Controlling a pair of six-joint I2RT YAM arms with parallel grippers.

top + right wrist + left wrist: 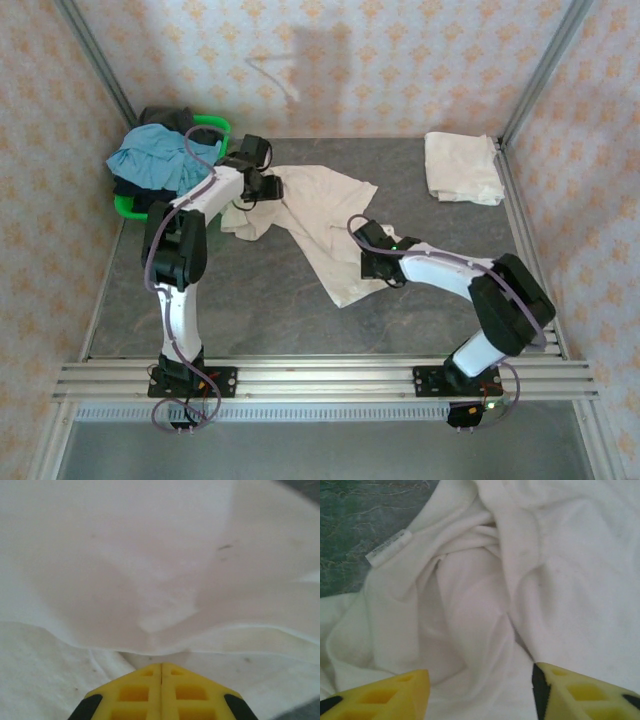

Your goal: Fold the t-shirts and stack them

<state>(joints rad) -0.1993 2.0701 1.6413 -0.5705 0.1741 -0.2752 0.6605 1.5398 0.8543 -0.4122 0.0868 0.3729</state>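
1. At the desk's far left, a bright green plastic basket (125, 207) is keeping a light blue garment (155, 160) aside.
2. The left fingers (272, 186) are hovering released over the crumpled cream cotton t-shirt (320, 205) mid-desk, seemingly readying a grasp.
3. The right fingers (161, 675) are shut just above its near hem, probably to spread it.
4. A folded cream cotton t-shirt (460, 168) is lying far right, apparently beginning the stack.
5. The grey marbled desk (250, 310) is sitting between pale patterned walls (400, 60).

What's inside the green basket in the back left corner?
In the green basket, a light blue garment is heaped on top, with a dark garment showing beneath and behind it. Whatever lies deeper is covered by those two.
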